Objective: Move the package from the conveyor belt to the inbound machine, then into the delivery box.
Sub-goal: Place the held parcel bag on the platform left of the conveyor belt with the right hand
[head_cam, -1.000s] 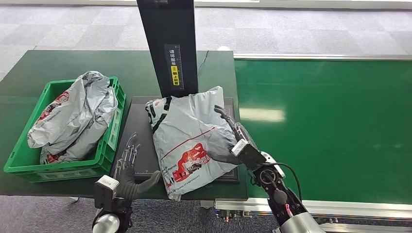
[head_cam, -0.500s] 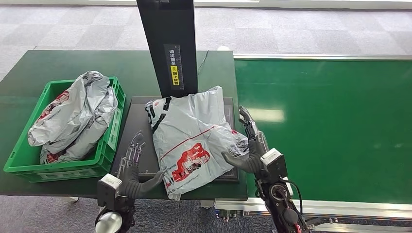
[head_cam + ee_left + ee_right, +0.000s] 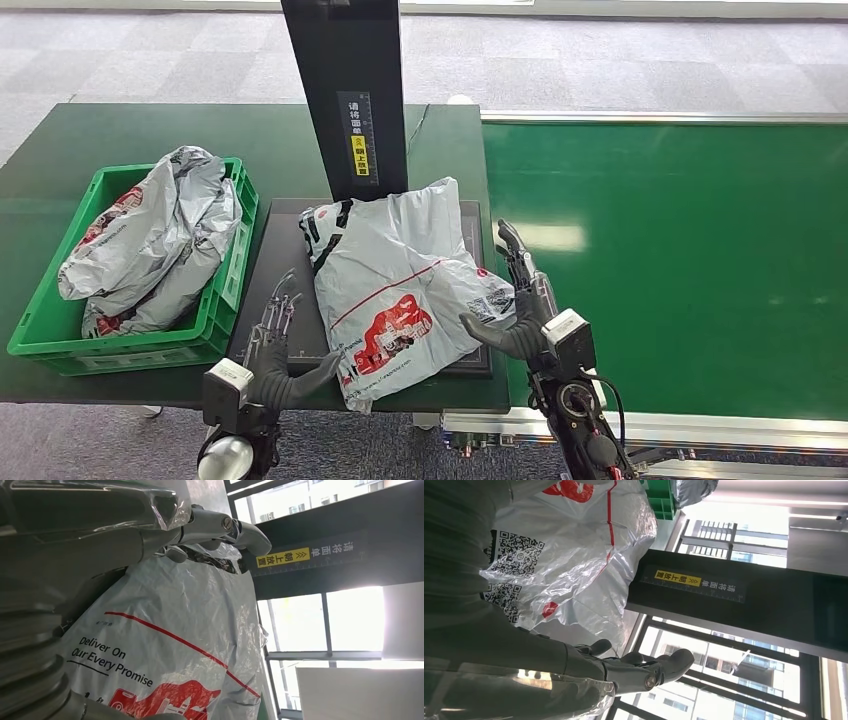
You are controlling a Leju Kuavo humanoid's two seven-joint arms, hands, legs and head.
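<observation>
I'm holding both hands spread, left hand and right hand flanking the package lying on the inbound machine.

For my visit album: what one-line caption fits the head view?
Grey package on the dark scanner plate, an open robot hand on each side, left and right; green crate nearby.

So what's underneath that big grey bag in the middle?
The grey bag lies on a flat black platform at the foot of a black post. Its near corner overhangs the table edge. Most of the platform's surface is covered, so anything on it can't be seen.
</observation>
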